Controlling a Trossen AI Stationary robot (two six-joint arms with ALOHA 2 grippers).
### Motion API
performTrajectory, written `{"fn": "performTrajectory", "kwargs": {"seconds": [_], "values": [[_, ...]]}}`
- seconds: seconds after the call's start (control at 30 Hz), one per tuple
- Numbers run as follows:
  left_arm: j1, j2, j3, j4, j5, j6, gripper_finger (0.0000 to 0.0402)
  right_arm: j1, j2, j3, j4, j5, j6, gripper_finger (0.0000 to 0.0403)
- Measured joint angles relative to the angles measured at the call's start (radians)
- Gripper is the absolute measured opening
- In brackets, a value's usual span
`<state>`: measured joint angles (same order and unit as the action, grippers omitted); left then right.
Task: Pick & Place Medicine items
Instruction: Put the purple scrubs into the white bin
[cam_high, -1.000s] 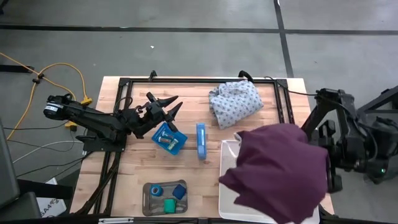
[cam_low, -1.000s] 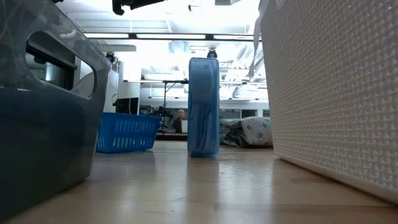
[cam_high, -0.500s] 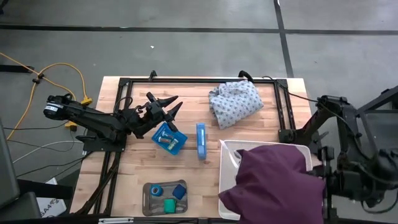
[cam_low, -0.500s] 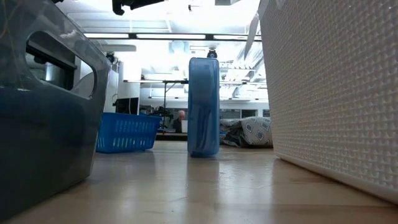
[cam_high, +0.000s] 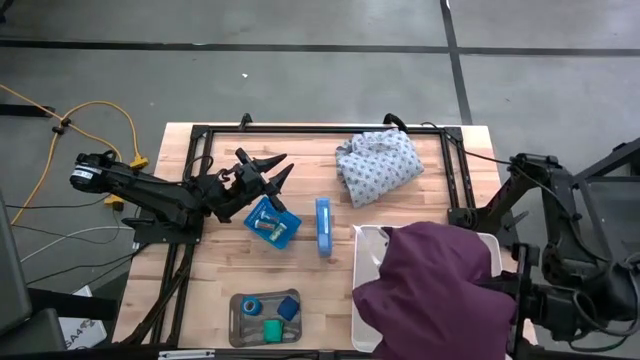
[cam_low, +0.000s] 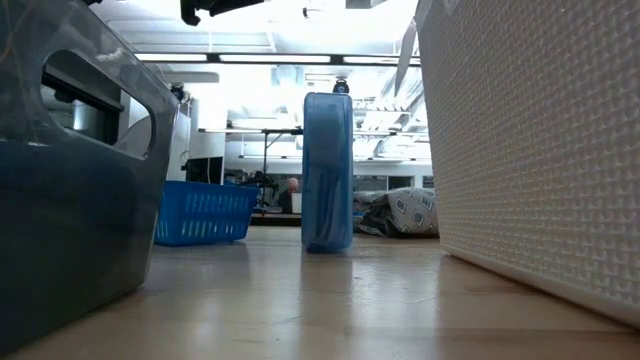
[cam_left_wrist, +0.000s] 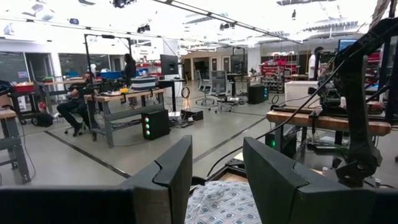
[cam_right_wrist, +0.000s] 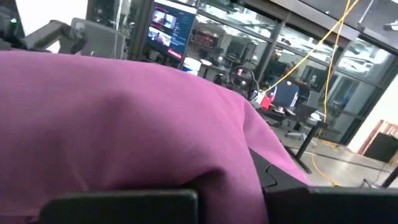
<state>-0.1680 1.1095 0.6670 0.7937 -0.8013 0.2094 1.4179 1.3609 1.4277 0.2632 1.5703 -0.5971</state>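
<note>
Our right gripper (cam_high: 505, 290), clamped on the purple cloth (cam_high: 430, 285), still holds it above the white bin (cam_high: 366, 240) below. Our left gripper (cam_high: 268, 170) waits part-open; the medicine items (cam_high: 268, 316) lie untouched in the grey tray (cam_high: 238, 322), well apart.

We see two matte-black jointed arms: the left arm (cam_high: 150, 195) ends in angular, wedge-shaped black fingers (cam_left_wrist: 171, 171), while the right arm (cam_high: 560, 250) shows bulky dark housings and black cabling.
</note>
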Motion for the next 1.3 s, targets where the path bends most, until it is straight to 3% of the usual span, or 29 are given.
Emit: {"fn": "performTrajectory", "kwargs": {"seconds": [0.23,0.43,0.77,1.13,1.3], "values": [[0.000,0.000,0.000,0.000,0.000,-0.001,0.0136,0.067,0.000,0.000,-0.166,-0.005,0.179,0.0027],[0.000,0.000,0.000,0.000,0.000,-0.001,0.0136,0.077,0.000,0.000,-0.187,-0.001,0.227,0.0027],[0.000,0.000,0.000,0.000,0.000,-0.001,0.0136,0.025,0.000,0.000,-0.220,0.001,0.322,0.0067],[-0.021,0.000,0.000,0.000,0.000,0.000,0.0136,-0.032,0.000,0.000,-0.504,-0.002,0.632,0.0063],[-0.026,0.000,0.000,0.000,0.000,0.000,0.0136,-0.105,-0.001,0.000,-0.639,-0.130,0.765,0.0063]]}}
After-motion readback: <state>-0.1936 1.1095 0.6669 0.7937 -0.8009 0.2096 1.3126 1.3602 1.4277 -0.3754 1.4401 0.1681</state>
